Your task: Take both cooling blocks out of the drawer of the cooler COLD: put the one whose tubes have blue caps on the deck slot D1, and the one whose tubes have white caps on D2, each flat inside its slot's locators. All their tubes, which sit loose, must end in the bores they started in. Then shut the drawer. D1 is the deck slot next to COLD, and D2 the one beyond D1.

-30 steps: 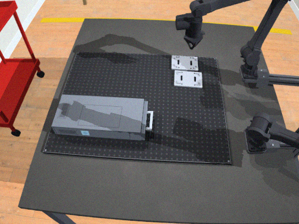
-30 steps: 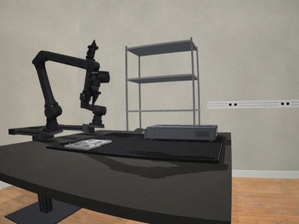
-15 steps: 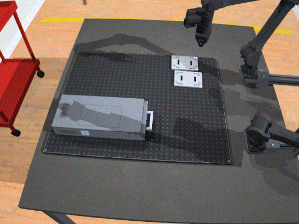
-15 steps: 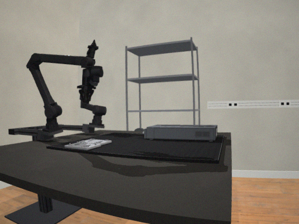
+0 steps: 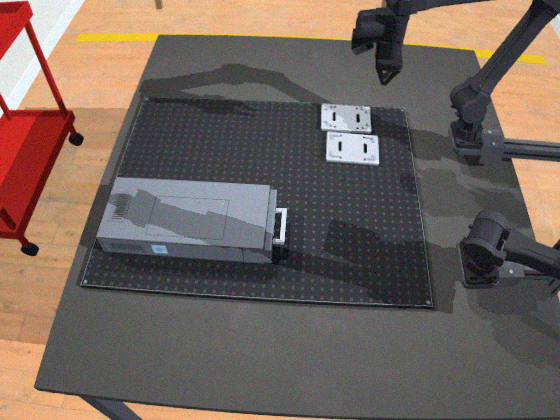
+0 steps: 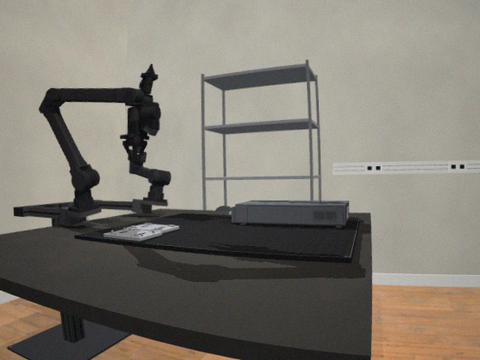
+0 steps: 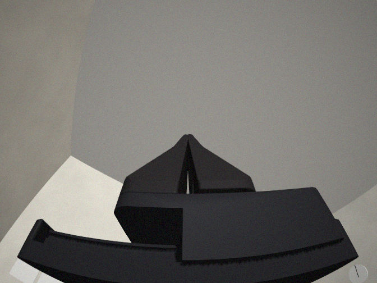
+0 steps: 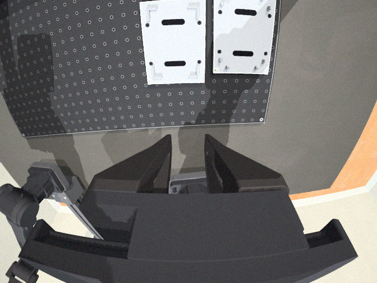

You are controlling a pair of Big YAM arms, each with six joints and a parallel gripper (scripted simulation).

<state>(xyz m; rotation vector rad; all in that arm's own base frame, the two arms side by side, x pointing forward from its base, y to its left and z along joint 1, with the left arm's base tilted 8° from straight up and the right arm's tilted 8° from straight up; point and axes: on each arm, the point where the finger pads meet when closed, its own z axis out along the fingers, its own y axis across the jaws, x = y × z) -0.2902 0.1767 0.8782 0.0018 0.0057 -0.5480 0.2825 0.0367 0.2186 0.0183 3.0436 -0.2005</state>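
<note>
- Hanging above the table's far edge in the top view, the right arm's black two-finger gripper (image 5: pixel 385 78) (image 6: pixel 135 153) (image 8: pixel 188 137) points down, partly open with nothing between its fingers, well apart from the plates.
- The left arm's black two-finger gripper (image 6: pixel 151 66) (image 7: pixel 188 135) points up, its fingertips together, closed on nothing.
- The long grey box-shaped cooler COLD (image 5: pixel 190 212) (image 6: pixel 291 213) lies on the black perforated board (image 5: pixel 320 280) (image 6: pixel 296 246) (image 8: pixel 100 94); its drawer front (image 5: pixel 274 220) sits against the body, with a white bar handle (image 5: pixel 283 225) standing out.
- Both cooling blocks and their tubes are hidden from view, so I cannot tell their caps or bores.
- D1, a flat white rectangular plate with L-shaped corner locators (image 5: pixel 352 148) (image 6: pixel 165 227) (image 8: pixel 174 42), carries no block.
- D2, a flat white rectangular plate with small upright locators (image 5: pixel 345 118) (image 6: pixel 130 233) (image 8: pixel 242 37), lies just beside D1, also bare.
</note>
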